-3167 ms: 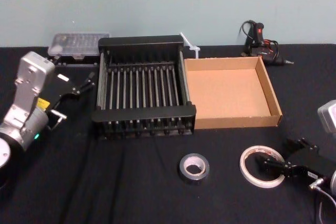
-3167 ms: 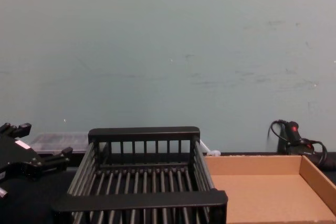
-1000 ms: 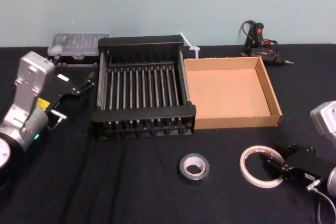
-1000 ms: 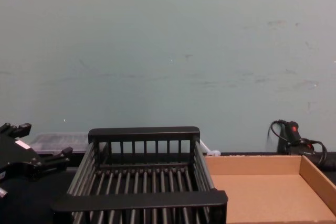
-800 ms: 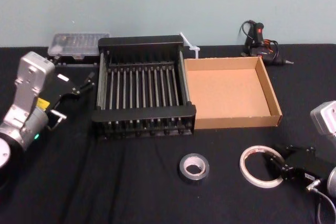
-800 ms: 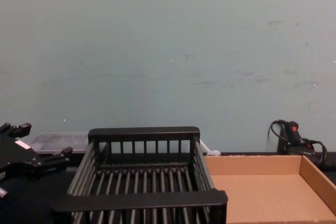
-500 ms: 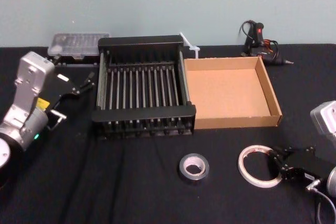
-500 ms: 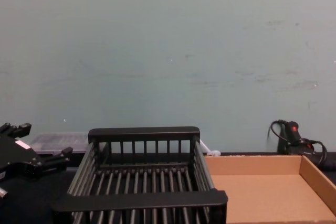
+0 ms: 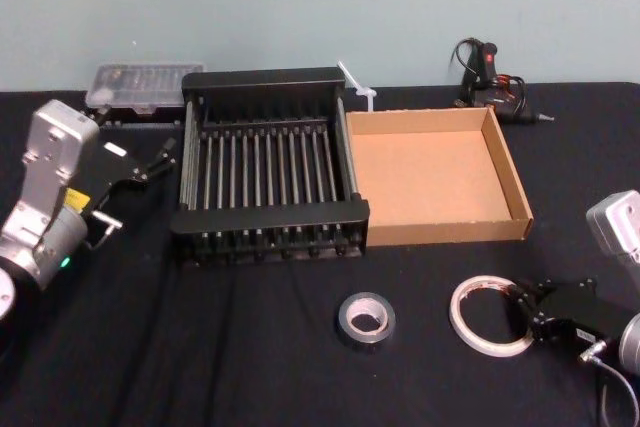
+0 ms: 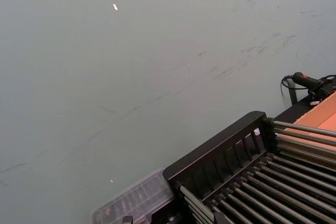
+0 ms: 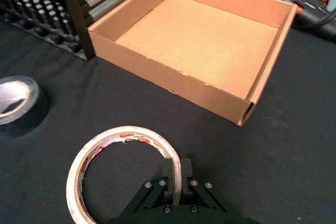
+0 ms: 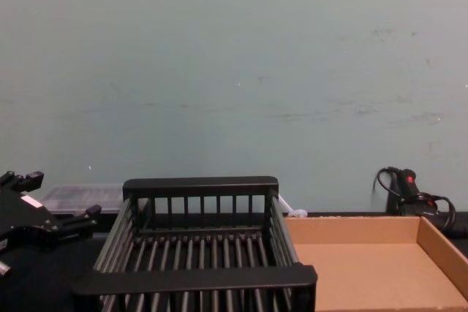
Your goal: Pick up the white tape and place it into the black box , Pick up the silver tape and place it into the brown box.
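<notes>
Closing on white tape (image 11: 124,167): right gripper (image 11: 175,179) fingers now pinch ring's near wall, where a second ago they straddled it apart. Ring flat on table, near brown box (image 9: 437,175). You can lift next. Left gripper (image 9: 150,163) parked, spread, beside black box (image 9: 265,172).

No text, label, brand or number can be read. The white tape (image 11: 122,167) carries red markings on its inner face, too small to make out, and a yellow sticker on the left arm (image 9: 76,197) is likewise illegible.
</notes>
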